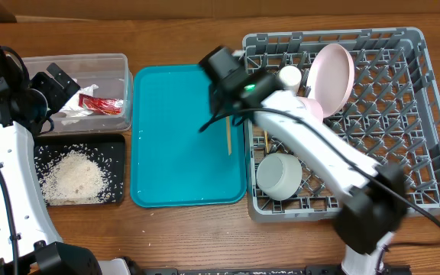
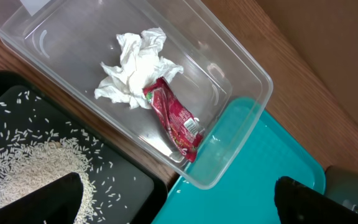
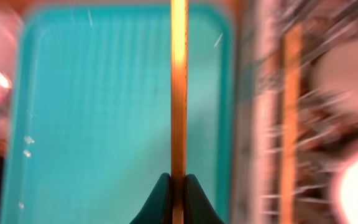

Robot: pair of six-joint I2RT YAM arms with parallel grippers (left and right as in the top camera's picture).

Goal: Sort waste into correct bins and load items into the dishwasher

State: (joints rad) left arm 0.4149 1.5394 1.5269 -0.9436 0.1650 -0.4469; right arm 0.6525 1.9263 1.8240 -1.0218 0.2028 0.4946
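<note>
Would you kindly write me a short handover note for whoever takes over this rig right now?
Left gripper: fingers open, empty, above the clear tub.
Right gripper: shut on a chopstick, over the right side of the teal tray.
Done: tissue and red wrapper in the clear tub; rice in the black tray; pink plate, white cup, a bowl and the other chopstick in the grey rack.
Left: load the held chopstick into the rack. The arm hides the second bowl.

Brown wooden table [image 1: 174, 237], visible grain
</note>
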